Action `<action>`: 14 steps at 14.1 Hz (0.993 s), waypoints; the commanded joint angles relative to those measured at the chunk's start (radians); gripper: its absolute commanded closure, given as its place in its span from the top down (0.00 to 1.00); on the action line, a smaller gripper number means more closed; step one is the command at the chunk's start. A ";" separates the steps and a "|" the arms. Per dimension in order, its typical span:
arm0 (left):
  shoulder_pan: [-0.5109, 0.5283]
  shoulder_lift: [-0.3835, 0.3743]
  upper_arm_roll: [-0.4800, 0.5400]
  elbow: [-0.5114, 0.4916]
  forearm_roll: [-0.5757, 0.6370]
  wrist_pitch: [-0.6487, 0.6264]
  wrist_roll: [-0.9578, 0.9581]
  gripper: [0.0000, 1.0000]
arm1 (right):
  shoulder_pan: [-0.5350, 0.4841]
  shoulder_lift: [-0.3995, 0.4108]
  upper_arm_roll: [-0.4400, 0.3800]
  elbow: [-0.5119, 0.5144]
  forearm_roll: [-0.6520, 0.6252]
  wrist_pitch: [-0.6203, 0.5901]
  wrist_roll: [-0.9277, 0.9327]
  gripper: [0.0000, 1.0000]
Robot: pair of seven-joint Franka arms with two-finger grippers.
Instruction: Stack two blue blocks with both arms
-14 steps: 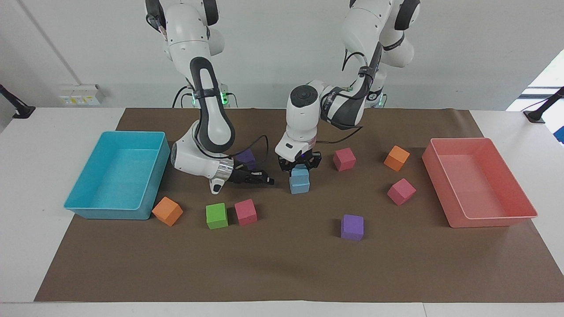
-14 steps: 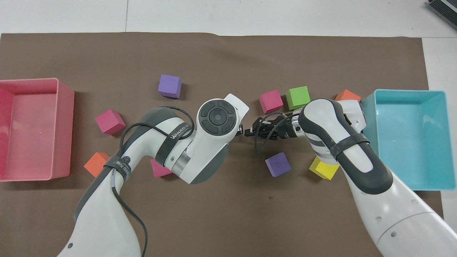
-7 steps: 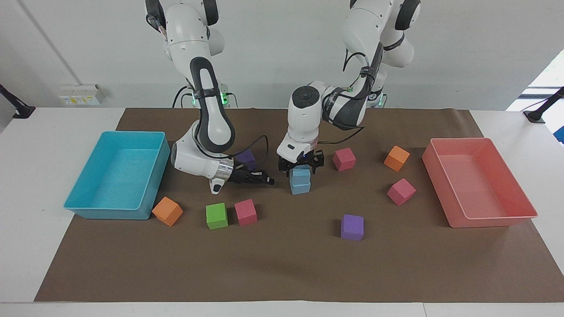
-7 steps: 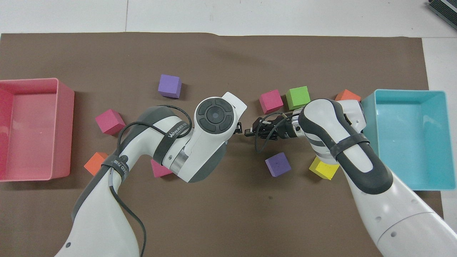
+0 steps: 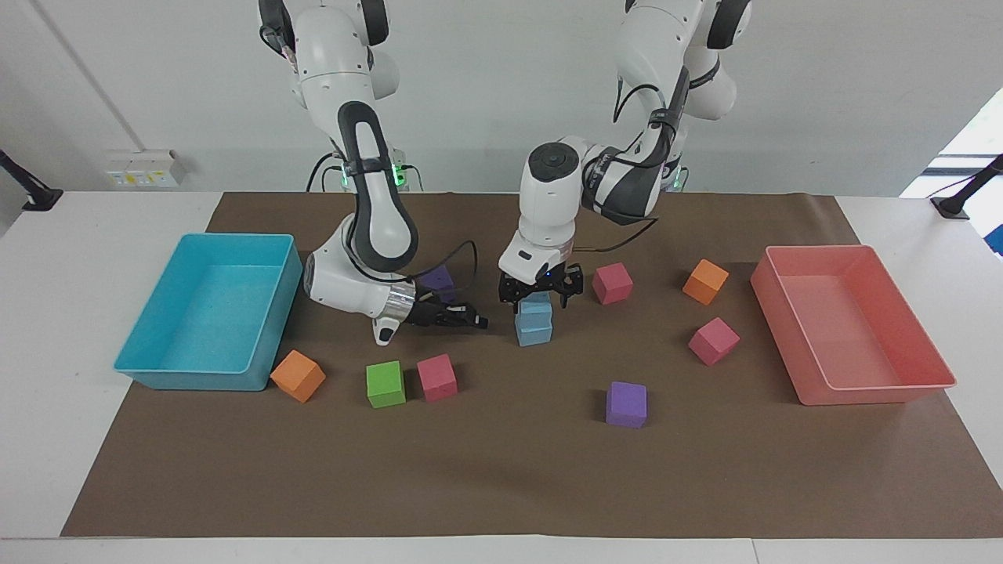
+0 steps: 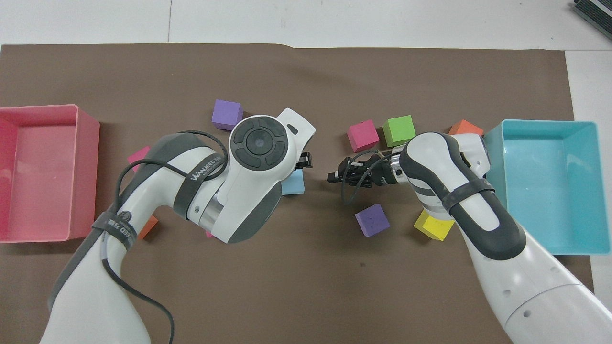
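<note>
Two light blue blocks stand stacked in the middle of the brown mat, the upper blue block (image 5: 535,311) squarely on the lower one (image 5: 534,335). A corner of the stack (image 6: 294,183) shows in the overhead view beside the left arm's wrist. My left gripper (image 5: 541,294) hangs just over the stack, pointing down, fingers spread wider than the block and clear of it. My right gripper (image 5: 472,320) lies low and level over the mat beside the stack, toward the right arm's end, empty, and it also shows in the overhead view (image 6: 331,177).
A cyan tray (image 5: 276,309) stands at the right arm's end and a salmon tray (image 5: 878,388) at the left arm's end. Loose cubes lie around the stack: orange (image 5: 298,376), green (image 5: 385,384), pink (image 5: 436,377), purple (image 5: 626,404), pink (image 5: 713,341), orange (image 5: 705,281), pink (image 5: 612,283), purple, yellow (image 6: 434,225).
My left gripper has let go of the upper blue block and risen straight off the stack. The right arm has not moved.
</note>
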 commanded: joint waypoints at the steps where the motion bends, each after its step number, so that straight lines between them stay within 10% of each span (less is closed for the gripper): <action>1: 0.039 -0.087 -0.006 -0.020 0.009 -0.099 0.076 1.00 | -0.007 -0.015 0.006 0.006 0.011 0.009 -0.028 0.00; 14: 0.333 -0.294 0.003 0.016 -0.049 -0.386 0.551 1.00 | -0.025 -0.188 -0.004 0.147 -0.679 -0.028 0.397 0.00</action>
